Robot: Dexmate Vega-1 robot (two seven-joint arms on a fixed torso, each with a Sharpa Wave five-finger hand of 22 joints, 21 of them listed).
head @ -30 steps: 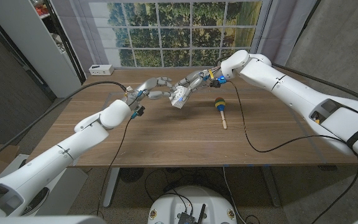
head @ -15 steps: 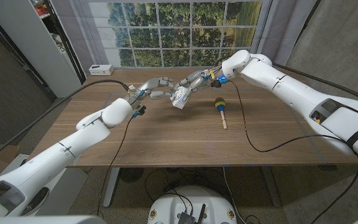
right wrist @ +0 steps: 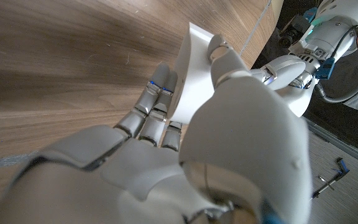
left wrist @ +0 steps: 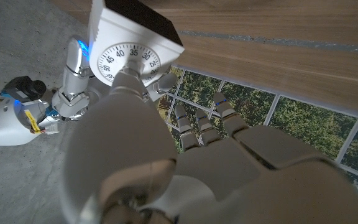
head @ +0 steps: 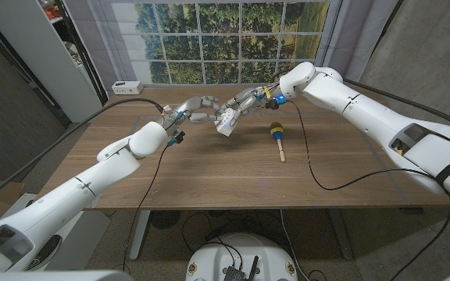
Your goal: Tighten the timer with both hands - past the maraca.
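The timer (head: 226,122) was a small white box with a black top side and a round white dial with black numbers, as the left wrist view (left wrist: 129,46) showed it. It was held up a little above the worktop (head: 209,172), near its far middle, between the two hands. The maraca (head: 276,137), with a yellow and dark green head and a pale wooden handle, lay on the worktop to the right of the timer, apart from it. Both arms reached forward and inward, so the hands met over the far part of the worktop. The right hand (head: 244,102) gripped the timer's body from behind, its fingers (right wrist: 157,112) wrapped along the white side and its thumb on the edge. The left hand (head: 198,109) reached to the front of the timer, and in the left wrist view its thumb (left wrist: 126,93) pressed at the middle of the dial, while the other fingers were half curled beside it.
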